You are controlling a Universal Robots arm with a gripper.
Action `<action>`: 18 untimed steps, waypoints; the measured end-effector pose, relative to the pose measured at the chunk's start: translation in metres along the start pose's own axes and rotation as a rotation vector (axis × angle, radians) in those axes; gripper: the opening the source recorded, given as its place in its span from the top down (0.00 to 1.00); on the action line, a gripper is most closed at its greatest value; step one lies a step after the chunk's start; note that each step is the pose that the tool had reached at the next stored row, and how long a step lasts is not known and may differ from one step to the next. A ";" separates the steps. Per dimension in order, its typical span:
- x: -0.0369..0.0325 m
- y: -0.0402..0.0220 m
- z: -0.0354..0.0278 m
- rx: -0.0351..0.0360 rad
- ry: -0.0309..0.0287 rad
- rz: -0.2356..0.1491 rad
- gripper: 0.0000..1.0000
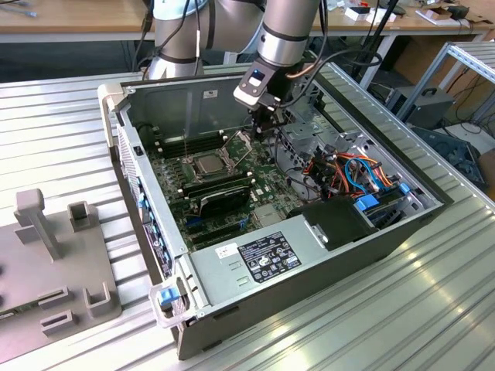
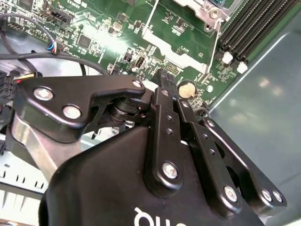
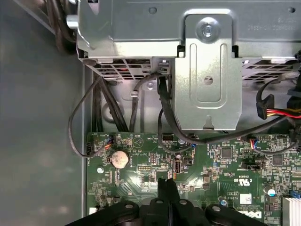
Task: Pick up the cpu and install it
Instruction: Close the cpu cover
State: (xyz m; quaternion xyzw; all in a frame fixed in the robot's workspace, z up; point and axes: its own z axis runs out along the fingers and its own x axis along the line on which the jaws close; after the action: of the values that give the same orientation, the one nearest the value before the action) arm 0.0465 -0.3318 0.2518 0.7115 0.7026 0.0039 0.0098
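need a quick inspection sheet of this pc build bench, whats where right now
surface: ribbed metal table carrying an open computer case
job's things: cpu lies flat on the green board, apart from the tool
clutter: grey plastic holder at the exterior view's left
tool: tool shut, over the board near the coin battery
cables: orange and blue cables inside the case
surroundings: wooden benches behind

a ribbed aluminium table point(image 1: 62, 131) spans the foreground, and its grooves catch bright glints of light toward the exterior view's right. behind it stand long wooden desks point(image 1: 69, 15) with dark shadow beneath them. a metal rack point(image 1: 473, 58) stands at the far right, with a grey box point(image 1: 424, 104) just beside it.
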 end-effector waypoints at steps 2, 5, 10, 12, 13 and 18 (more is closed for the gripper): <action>0.0000 -0.0001 0.0034 0.0000 -0.0001 0.000 0.89; 0.0000 -0.0008 0.0047 0.0001 -0.0003 0.000 0.89; -0.0001 -0.0088 0.0051 0.0000 -0.0001 0.000 0.89; -0.0001 -0.0117 0.0050 0.0000 -0.0001 0.000 0.89; -0.0001 -0.0137 0.0050 -0.0003 -0.0001 0.000 0.89; -0.0004 -0.0307 0.0046 -0.0056 0.0000 0.000 0.89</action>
State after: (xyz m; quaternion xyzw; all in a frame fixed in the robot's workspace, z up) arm 0.0159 -0.3319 0.2466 0.7115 0.7025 0.0059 0.0118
